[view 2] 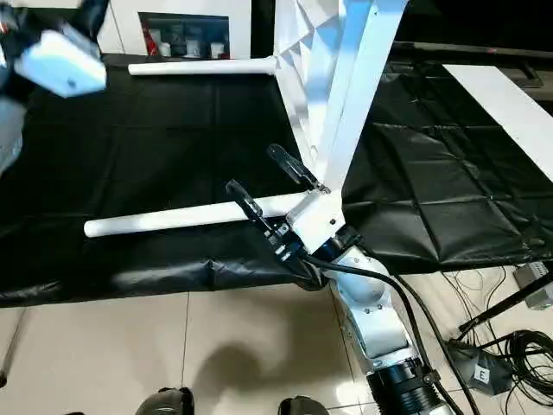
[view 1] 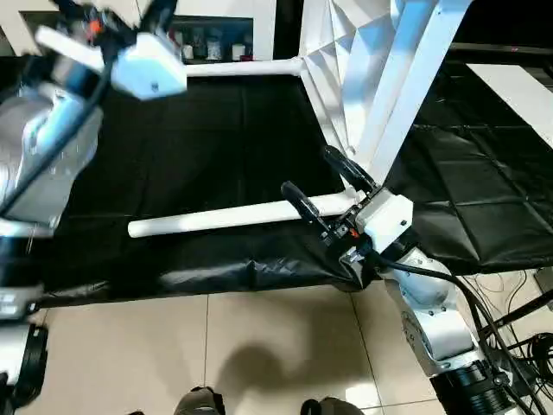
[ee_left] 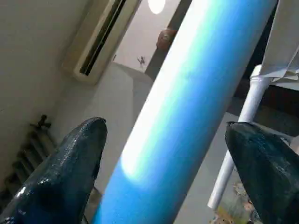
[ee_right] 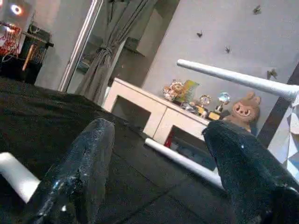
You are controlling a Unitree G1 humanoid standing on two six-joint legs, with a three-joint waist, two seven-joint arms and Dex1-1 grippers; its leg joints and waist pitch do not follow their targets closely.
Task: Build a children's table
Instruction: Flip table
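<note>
The children's table's white tabletop [view 1: 339,52] stands on edge at the back, ribbed underside showing. One leg [view 1: 242,67] sticks out from it to the left. Another leg [view 1: 216,218] sticks out left from the tabletop's near corner, over the black cloth. My right gripper [view 1: 308,169] is open at that leg's right end. Its lower finger [view 1: 302,206] crosses over the leg and nothing is clamped. My left gripper [ee_left: 164,126] is raised at the far left, open. A white leg [ee_left: 187,93] runs between its fingers with gaps on both sides.
A black cloth [view 1: 207,147] covers the work surface, its front edge hanging over the tiled floor [view 1: 259,346]. A white cabinet [view 2: 186,35] with small items stands behind. A white board [view 2: 505,99] lies at the right. Cables [view 2: 510,346] trail on the floor at the right.
</note>
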